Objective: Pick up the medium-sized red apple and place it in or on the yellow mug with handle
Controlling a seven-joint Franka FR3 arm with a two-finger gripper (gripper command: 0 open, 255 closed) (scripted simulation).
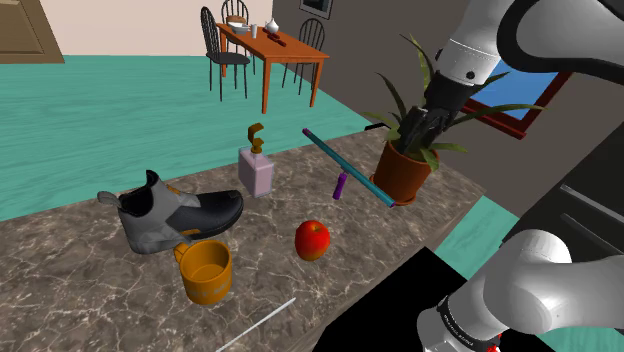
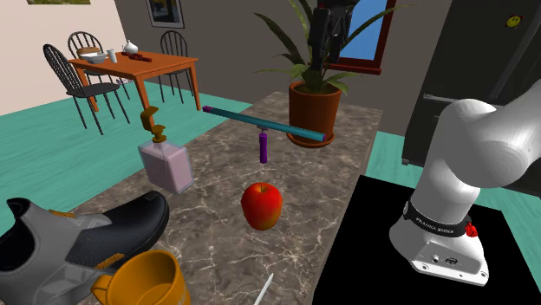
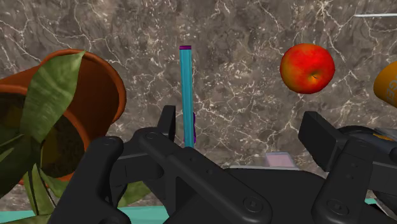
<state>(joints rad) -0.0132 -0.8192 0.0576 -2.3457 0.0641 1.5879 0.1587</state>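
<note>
Red and yellow-flushed, the apple point(image 1: 312, 240) point(image 2: 261, 205) point(image 3: 307, 68) sits by itself on the brown marble counter point(image 1: 90, 290) point(image 2: 225, 156) point(image 3: 242, 38), well apart from my gripper point(image 1: 408, 130) point(image 2: 324, 52) point(image 3: 242, 124). My two black fingers stand apart with nothing between them but the teal rod, its purple piece and counter far below. I hang high over the potted plant point(image 1: 403, 170) point(image 2: 314, 108) point(image 3: 95, 95), my hand in among its long green leaves.

The orange-yellow mug point(image 1: 206, 270) point(image 2: 143, 282) point(image 3: 386, 83) stands upright near the apple, on the shoulder view's left of it, with bare marble between the two. Just behind the mug lies a grey and black boot point(image 1: 175, 215) point(image 2: 78, 238) on its sole.

A teal rod point(image 1: 348, 167) point(image 2: 264, 124) point(image 3: 186, 95) slants across the counter, one end by the terracotta pot, and a short purple piece point(image 1: 340, 186) point(image 2: 262, 147) stands under its middle. A pale pink dispenser bottle point(image 1: 256, 170) point(image 2: 166, 165) with a brown pump stands upright between the boot and the rod. A thin white stick point(image 1: 258, 325) point(image 2: 264, 288) lies near the counter's front edge. Beyond, on teal floor, stands an orange wooden table point(image 1: 270, 50) point(image 2: 139, 65) with dark chairs.
</note>
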